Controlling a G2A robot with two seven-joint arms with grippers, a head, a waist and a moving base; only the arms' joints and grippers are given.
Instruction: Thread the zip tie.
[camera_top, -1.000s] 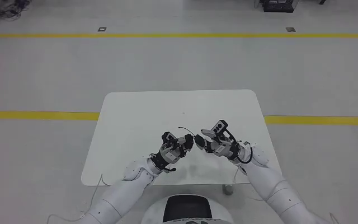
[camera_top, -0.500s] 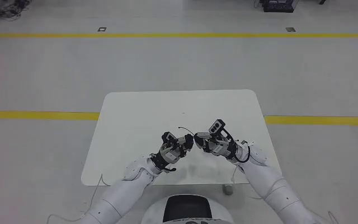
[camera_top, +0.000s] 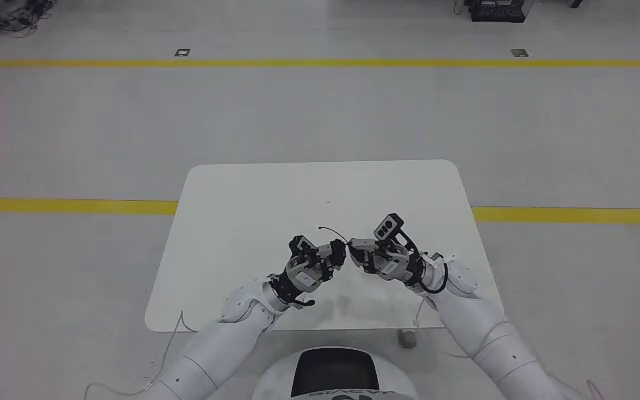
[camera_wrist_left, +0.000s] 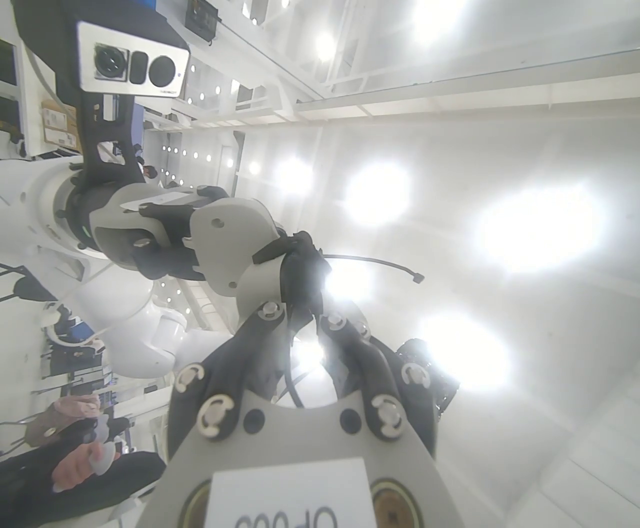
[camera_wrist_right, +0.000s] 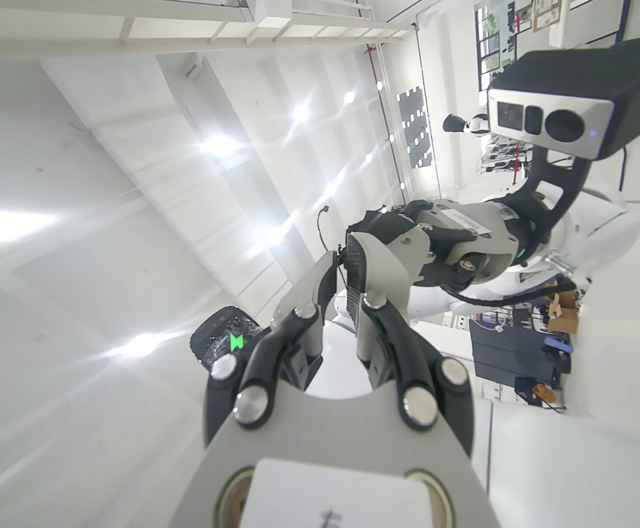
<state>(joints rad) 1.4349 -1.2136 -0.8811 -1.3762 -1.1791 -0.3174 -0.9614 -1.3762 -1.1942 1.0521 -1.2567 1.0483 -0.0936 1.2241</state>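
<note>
Right tool (camera_top: 353, 256) nearer left tool (camera_top: 337, 253), zip tie (camera_top: 330, 232) between them

Left claw (camera_top: 339, 252) and right claw (camera_top: 354, 254), both pinched closed, face tip-to-tip.

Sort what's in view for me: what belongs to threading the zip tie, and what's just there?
Job: black zip tie; left gripper and right gripper, both shut on it.
Just there: white table; yellow floor lines.
</note>
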